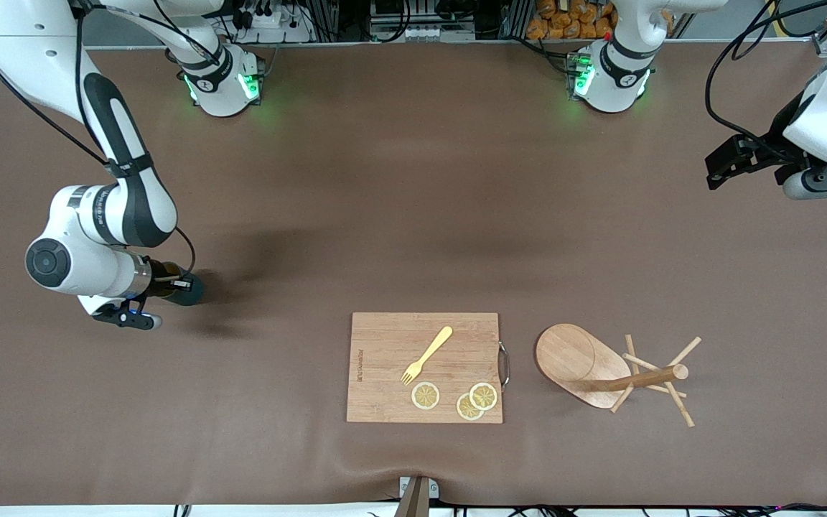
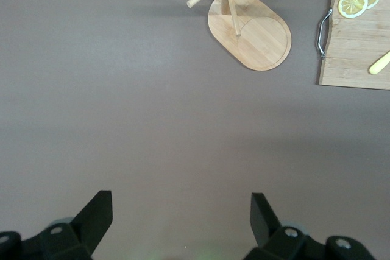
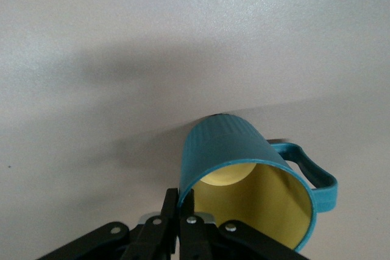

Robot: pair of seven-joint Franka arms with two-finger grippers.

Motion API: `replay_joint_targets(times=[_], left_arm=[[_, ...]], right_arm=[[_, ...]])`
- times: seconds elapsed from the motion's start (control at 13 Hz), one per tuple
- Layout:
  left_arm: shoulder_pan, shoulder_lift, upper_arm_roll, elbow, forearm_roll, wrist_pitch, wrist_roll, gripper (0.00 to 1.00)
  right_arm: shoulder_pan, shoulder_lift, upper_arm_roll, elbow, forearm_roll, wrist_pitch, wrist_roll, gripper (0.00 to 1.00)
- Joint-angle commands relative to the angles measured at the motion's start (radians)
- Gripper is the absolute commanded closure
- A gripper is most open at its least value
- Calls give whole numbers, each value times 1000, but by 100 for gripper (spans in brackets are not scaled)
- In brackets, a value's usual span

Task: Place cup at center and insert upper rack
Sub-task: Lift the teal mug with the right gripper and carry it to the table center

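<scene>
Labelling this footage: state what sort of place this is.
Likely a robotics lab bench staged as a kitchen: two arms bolted along a brown-covered table, cables and equipment at its edge, and props such as a cutting board and mug tree.

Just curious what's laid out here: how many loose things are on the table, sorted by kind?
Teal cup: 1
Wooden mug tree: 1
Wooden cutting board: 1
Yellow fork: 1
Lemon slices: 3
Total: 7
</scene>
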Motion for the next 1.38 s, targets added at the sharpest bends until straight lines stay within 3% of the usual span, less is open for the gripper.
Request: replay_joint_targets(times=[0.0, 0.31, 0.69, 0.84, 1.0, 1.3], left_arm=[[1, -1, -2, 16, 0, -19, -16, 0], [9, -1, -2, 16, 0, -19, -15, 0], [10, -1, -2, 16, 0, -19, -15, 0], [10, -1, -2, 16, -1, -19, -15, 0], [12, -1, -2, 16, -1, -19, -13, 0], [18, -6, 11, 16, -12, -19, -15, 0]], right_arm=[[19, -41, 12, 24, 16, -87, 104, 100], [168, -139, 12, 24, 44, -191, 326, 100], [480, -236, 11, 22, 44, -202, 721, 100], [576, -243, 14, 22, 58, -195, 767, 100], [648, -243, 11, 22, 151, -175, 804, 100], [792, -182, 11, 19, 153, -35, 838, 100]])
